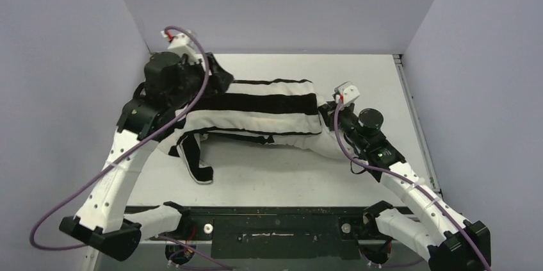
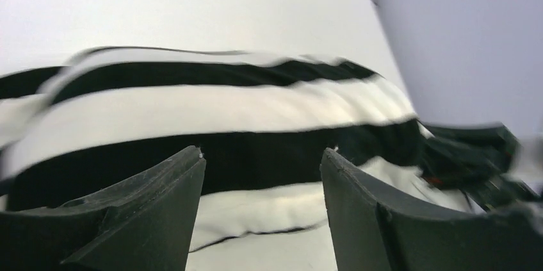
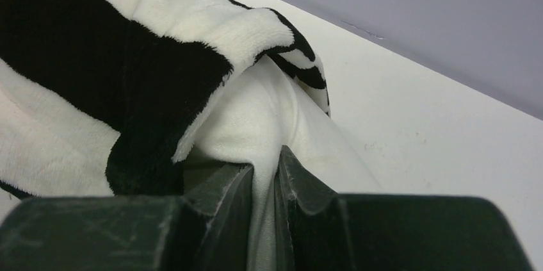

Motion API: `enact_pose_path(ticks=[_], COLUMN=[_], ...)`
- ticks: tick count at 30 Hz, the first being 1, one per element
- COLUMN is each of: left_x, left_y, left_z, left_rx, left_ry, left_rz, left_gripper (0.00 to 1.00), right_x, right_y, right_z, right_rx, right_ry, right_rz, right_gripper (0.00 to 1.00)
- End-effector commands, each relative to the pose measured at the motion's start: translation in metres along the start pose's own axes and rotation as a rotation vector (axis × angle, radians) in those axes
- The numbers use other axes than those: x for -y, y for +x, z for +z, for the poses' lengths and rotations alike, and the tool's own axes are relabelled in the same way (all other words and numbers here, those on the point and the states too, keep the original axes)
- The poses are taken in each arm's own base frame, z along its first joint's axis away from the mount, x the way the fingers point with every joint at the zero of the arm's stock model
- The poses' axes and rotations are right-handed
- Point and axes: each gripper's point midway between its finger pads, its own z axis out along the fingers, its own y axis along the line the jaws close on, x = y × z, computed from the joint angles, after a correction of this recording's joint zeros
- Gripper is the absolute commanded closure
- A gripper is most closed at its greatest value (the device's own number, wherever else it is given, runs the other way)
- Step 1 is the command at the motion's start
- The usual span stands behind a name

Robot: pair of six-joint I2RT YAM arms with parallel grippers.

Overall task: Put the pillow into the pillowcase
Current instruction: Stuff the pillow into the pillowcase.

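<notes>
- The flat white table (image 1: 269,181) fills the middle of the top view, with pale violet walls on three sides.
- The soft plush pillowcase (image 1: 269,101) of broad black and white stripes lies lengthwise across the centre of that view. It runs from the left arm's wrist to the right arm's wrist. A loose striped flap trails off its lower left end onto the table.
- The plain off-white fabric pillow (image 3: 269,123) sits largely inside the pillowcase. In the right wrist view a smooth pale corner of it pokes out from under the striped hem at centre frame.
- The left claw (image 2: 262,156) hangs over the left end of the pillowcase. Its two dark fingers stand wide apart with nothing between them, and the stripes show through the gap.
- The right claw (image 3: 266,162) is at the right end, closed tight on the pillow's pale corner, which is pinched into a fold between the fingers.
</notes>
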Motion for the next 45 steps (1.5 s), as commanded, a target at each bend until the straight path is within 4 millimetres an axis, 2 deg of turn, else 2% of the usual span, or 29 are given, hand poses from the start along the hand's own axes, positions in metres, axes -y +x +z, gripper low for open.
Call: enact_pose_path(ticks=[1,3,6,9,11,13,16,18,21,25,28,31,32,34,35,36,37,38,40,41,42,44,45], left_x=[-0.138,-0.182,-0.222,-0.263,-0.298,-0.325,-0.351,-0.362,-0.375,-0.391,-0.403,-0.413,-0.416,-0.423,-0.428,-0.433,-0.438,-0.442,-0.446,-0.447,-0.442,-0.44,-0.443], left_y=[0.008,0.013,0.021,0.034,0.052,0.073,0.109,0.123,0.133,0.147,0.162,0.168,0.17,0.173,0.177,0.173,0.166,0.144,0.086,0.047,-0.008,-0.069,-0.08], left_z=[-0.043,-0.051,-0.052,-0.049,-0.054,-0.055,-0.047,-0.038,-0.025,-0.002,0.002,0.008,0.012,0.023,0.028,0.032,0.036,0.044,0.058,0.066,0.076,0.098,0.116], left_rx=[0.023,0.017,0.06,0.162,0.226,0.235,0.192,0.201,0.218,0.141,0.103,0.094,0.084,0.06,0.042,0.044,0.057,0.114,0.243,0.318,0.412,0.472,0.456], left_ry=[-0.578,-0.668,-0.662,-0.74,-0.848,-0.935,-0.991,-0.994,-0.98,-0.985,-1.032,-1.06,-1.065,-1.053,-1.057,-1.057,-1.053,-1.027,-0.974,-0.941,-0.895,-0.836,-0.797], left_rz=[0.032,-0.036,-0.19,-0.286,-0.382,-0.483,-0.601,-0.635,-0.637,-0.652,-0.65,-0.628,-0.624,-0.599,-0.588,-0.567,-0.547,-0.511,-0.43,-0.378,-0.325,-0.279,-0.274], left_gripper=[0.34,0.32,0.29,0.27,0.29,0.3,0.31,0.32,0.37,0.37,0.37,0.4,0.45,0.67,0.82,0.98,1.0,1.0,1.0,1.0,1.0,1.0,1.0], right_x=[-0.006,-0.009,-0.004,-0.017,-0.025,-0.033,-0.035,-0.035,-0.039,-0.041,-0.042,-0.044,-0.044,-0.046,-0.047,-0.047,-0.048,-0.049,-0.053,-0.055,-0.059,-0.066,-0.069], right_y=[-0.03,-0.018,0.015,0.037,0.045,0.05,0.056,0.057,0.05,0.047,0.048,0.049,0.05,0.05,0.05,0.05,0.05,0.049,0.046,0.044,0.042,0.041,0.042], right_z=[-0.013,-0.02,-0.033,-0.046,-0.052,-0.055,-0.057,-0.057,-0.057,-0.056,-0.055,-0.052,-0.051,-0.049,-0.049,-0.048,-0.048,-0.048,-0.048,-0.049,-0.049,-0.049,-0.049], right_rx=[0.099,0.033,-0.146,-0.213,-0.209,-0.201,-0.217,-0.228,-0.209,-0.191,-0.193,-0.188,-0.187,-0.184,-0.183,-0.185,-0.186,-0.184,-0.171,-0.161,-0.151,-0.128,-0.126], right_ry=[-0.055,-0.066,-0.001,-0.029,-0.048,-0.077,-0.084,-0.084,-0.102,-0.113,-0.116,-0.12,-0.123,-0.133,-0.137,-0.138,-0.14,-0.146,-0.162,-0.172,-0.184,-0.199,-0.195], right_rz=[-0.07,-0.042,0.07,0.177,0.229,0.258,0.267,0.268,0.282,0.293,0.299,0.305,0.308,0.31,0.31,0.31,0.309,0.307,0.303,0.302,0.301,0.298,0.3], right_gripper=[1.0,1.0,1.0,1.0,1.0,1.0,1.0,1.0,1.0,1.0,1.0,1.0,1.0,1.0,1.0,1.0,1.0,1.0,1.0,1.0,1.0,1.0,1.0])
